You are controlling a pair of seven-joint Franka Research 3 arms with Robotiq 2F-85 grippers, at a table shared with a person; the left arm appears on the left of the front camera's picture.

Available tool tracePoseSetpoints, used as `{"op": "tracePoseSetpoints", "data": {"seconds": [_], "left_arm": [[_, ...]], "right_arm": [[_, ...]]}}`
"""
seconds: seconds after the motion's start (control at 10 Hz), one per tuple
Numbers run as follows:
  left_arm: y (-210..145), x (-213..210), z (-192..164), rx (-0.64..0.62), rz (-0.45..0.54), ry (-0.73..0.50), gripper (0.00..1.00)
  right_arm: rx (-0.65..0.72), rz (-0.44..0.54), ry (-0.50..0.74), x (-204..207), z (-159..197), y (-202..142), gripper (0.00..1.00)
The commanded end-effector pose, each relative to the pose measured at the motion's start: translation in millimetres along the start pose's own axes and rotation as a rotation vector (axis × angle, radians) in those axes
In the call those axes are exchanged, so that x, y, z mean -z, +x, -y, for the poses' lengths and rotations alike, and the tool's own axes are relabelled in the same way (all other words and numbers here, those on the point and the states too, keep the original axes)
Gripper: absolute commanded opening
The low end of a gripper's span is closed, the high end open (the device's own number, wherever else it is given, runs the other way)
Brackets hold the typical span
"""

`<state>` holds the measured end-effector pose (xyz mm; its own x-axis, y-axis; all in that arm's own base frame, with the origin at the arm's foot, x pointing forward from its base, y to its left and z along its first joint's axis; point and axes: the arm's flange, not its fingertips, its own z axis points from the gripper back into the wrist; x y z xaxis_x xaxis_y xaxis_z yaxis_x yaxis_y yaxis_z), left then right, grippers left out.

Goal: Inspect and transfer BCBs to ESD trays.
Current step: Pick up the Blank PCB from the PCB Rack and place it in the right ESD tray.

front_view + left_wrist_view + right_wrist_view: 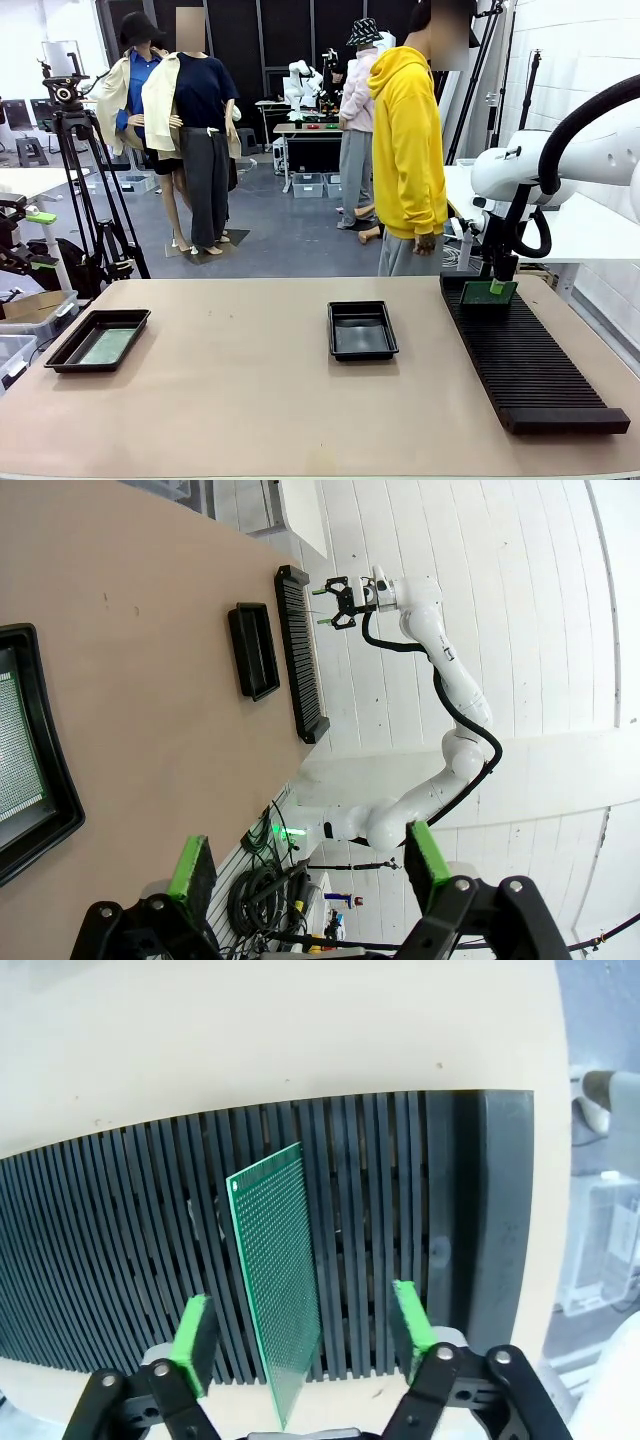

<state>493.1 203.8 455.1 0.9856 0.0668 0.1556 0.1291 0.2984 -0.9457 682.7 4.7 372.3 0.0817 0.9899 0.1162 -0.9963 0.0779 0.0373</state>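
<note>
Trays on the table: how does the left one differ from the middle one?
The left tray holds a green board lying flat; the middle tray shows a bare black floor. The left tray sits at the left end of the table, turned at an angle; the middle tray sits near the centre, roughly square to the near edge. Both are shallow and black, with raised rims.

Loads of bare table [250,400] between the left tray [82,368] and the middle tray [364,356], and along the whole near edge, so that's easy passage. The right side is hogged by the long slotted rack [530,370]. The right gripper [497,287] hangs over its far end, fingers spread either side of an upright board [275,1280] with a gap on each side. A person [408,150] stands just past the far edge.
</note>
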Motion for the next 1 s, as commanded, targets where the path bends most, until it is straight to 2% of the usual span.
{"op": "tracePoseSetpoints", "data": {"seconds": [0.0, 0.3, 0.5, 0.7, 0.9], "left_arm": [[0.0, -1.2, 0.8, 0.001, 0.008, 0.004, 1.00], [0.0, -1.2, 0.8, 0.001, 0.008, 0.004, 1.00], [0.0, -1.2, 0.8, 0.001, 0.008, 0.004, 1.00], [0.0, -1.2, 0.8, 0.001, 0.008, 0.004, 1.00], [0.0, -1.2, 0.8, 0.001, 0.008, 0.004, 1.00]], "right_arm": [[0.014, -0.024, -0.017, 1.2, 3.2, 2.4, 0.68], [0.014, -0.025, -0.016, 0.1, 2.9, 3.4, 0.33], [0.012, -0.030, -0.012, -0.2, 2.5, 3.9, 0.15], [0.012, -0.033, -0.007, -0.4, 2.7, 4.0, 0.03], [0.043, -0.027, 0.007, -0.4, 1.6, 3.7, 0.00]]}}
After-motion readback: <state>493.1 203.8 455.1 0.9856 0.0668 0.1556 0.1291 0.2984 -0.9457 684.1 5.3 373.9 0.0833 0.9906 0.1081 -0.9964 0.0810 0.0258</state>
